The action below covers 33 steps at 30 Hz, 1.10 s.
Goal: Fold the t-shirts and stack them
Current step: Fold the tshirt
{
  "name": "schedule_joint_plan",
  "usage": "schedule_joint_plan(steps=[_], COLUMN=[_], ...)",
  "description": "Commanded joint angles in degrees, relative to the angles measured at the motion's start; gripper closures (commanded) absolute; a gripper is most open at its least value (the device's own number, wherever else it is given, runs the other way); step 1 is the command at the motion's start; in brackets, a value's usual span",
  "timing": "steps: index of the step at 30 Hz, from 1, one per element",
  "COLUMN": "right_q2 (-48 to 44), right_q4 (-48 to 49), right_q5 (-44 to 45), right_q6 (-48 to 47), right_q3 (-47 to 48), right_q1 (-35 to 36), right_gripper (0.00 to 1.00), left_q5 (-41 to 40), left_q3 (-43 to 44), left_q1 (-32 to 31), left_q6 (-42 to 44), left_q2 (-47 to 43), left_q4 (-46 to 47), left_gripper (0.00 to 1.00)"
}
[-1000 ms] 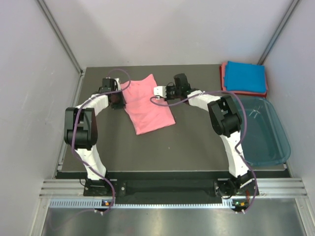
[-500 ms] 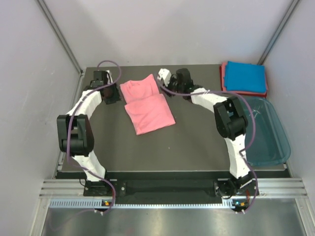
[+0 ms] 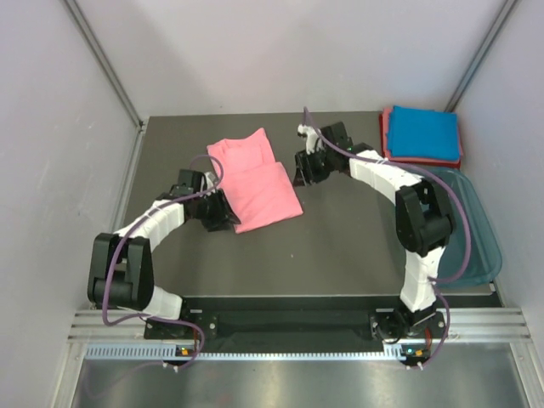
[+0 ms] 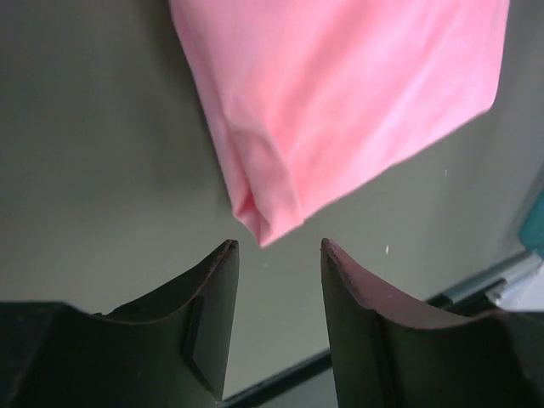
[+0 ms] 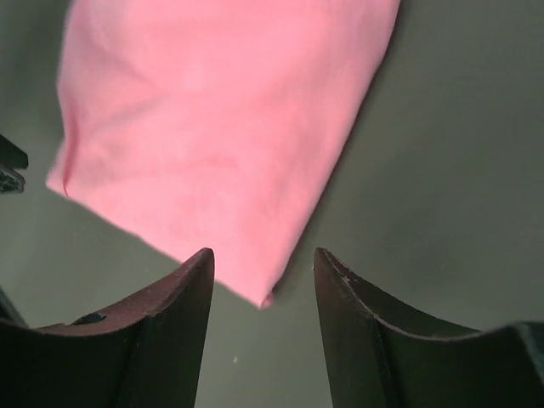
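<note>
We see salmon-pink t-shirt (image 3: 255, 183) folded over, mid-desk toward far edge; wrist views crop it. Left claw (image 4: 279, 246) open, empty, just off shirt's near corner. Right claw (image 5: 262, 255) open, empty, at shirt's right side. Blue t-shirt (image 3: 425, 132), far right corner, hides reddish-pink t-shirt (image 3: 385, 136); only rim shows.

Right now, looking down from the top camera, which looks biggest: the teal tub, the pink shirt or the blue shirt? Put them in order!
1. teal tub, biggest, well ahead of the next
2. pink shirt
3. blue shirt, folded up and clearly smallest
</note>
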Motion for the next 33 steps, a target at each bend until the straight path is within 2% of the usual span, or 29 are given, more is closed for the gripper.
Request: schedule_joint_plan(steps=[1, 12, 16, 25, 28, 29, 30, 31, 32, 33], right_q2=[0.0, 2.0, 3.2, 3.7, 3.5, 3.3, 3.1, 2.6, 2.3, 1.6], right_q4=[-4.3, 2.1, 5.4, 8.7, 9.2, 9.1, 9.2, 9.3, 9.2, 9.4], right_q5=[-4.2, -6.3, -9.2, -9.6, -9.4, -9.1, -8.6, -8.2, -7.8, -7.8], right_q6=[5.1, 7.4, 9.0, 10.2, 10.4, 10.3, 10.2, 10.4, 10.4, 10.6], right_q3=[-4.3, -13.4, -15.2, -17.2, -17.4, -17.4, -17.9, -18.1, -18.4, -19.1], right_q1=[-0.8, -0.9, -0.8, -0.6, -0.6, -0.7, -0.7, -0.8, -1.0, -1.1], right_gripper=[0.50, 0.52, 0.54, 0.58, 0.64, 0.73, 0.79, 0.85, 1.00, 1.00], left_q5=[3.3, -2.7, -4.2, -5.2, -4.3, -4.3, -4.4, -4.9, -6.5, -7.2], left_q3=[-2.1, -6.1, -6.1, -5.5, -5.4, -5.1, -4.9, -4.1, -3.6, -2.6], left_q1=[-2.6, -4.8, -4.9, -5.0, -5.0, -5.0, -5.0, -5.0, -5.0, -5.0], left_q6=[-3.9, -3.6, -3.3, -2.3, -2.4, -2.4, -2.3, -2.1, -1.8, -1.4], left_q2=[-2.4, -1.1, 0.0, 0.6, 1.5, 1.8, 1.9, 1.9, 1.9, 1.9], left_q4=[8.3, 10.1, 10.5, 11.0, 11.7, 11.5, 11.1, 9.2, 8.0, 7.0], left_gripper=[0.51, 0.51, 0.52, 0.57, 0.66, 0.74, 0.90, 0.96, 1.00, 1.00])
